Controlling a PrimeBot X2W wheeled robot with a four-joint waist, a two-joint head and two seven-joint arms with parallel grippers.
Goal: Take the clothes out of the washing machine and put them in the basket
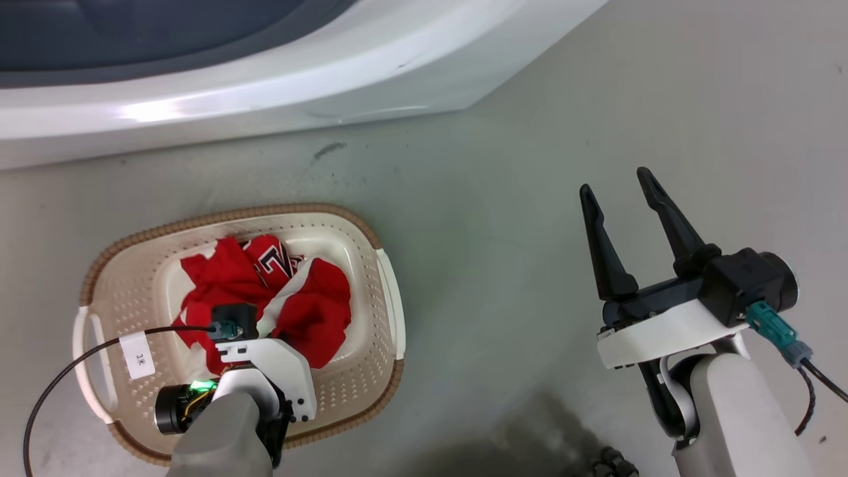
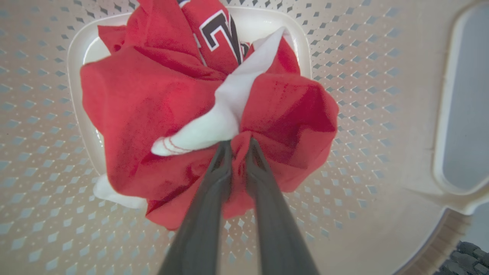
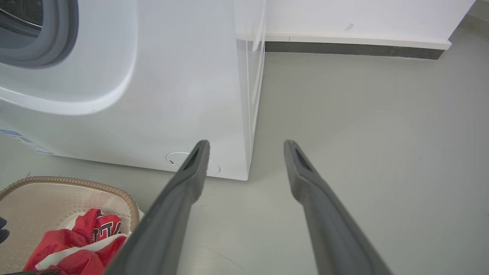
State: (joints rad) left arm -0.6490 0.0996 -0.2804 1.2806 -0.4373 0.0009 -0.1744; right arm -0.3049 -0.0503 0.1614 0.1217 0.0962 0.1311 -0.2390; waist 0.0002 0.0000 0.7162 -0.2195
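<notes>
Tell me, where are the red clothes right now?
The clothes lie bunched inside the basket on the floor, at the head view's lower left, just in front of the washing machine; the left gripper pinches a red fold.

The floor (image 1: 503, 218) is smooth, pale grey and faintly glossy, with no seams or tiles. In the head view a short dark scuff (image 1: 329, 150) lies at 11 o'clock from the centre, with a few fine specks scattered just below it. A soft, blurred shadow (image 1: 530, 437) darkens the floor at 6 o'clock. In the right wrist view the same grey floor (image 3: 382, 133) runs up to a white wall (image 3: 363, 15) at 1 o'clock. A dark skirting band (image 3: 344, 49) runs along the wall's foot under a narrow white lip. The light is even and diffuse.
</notes>
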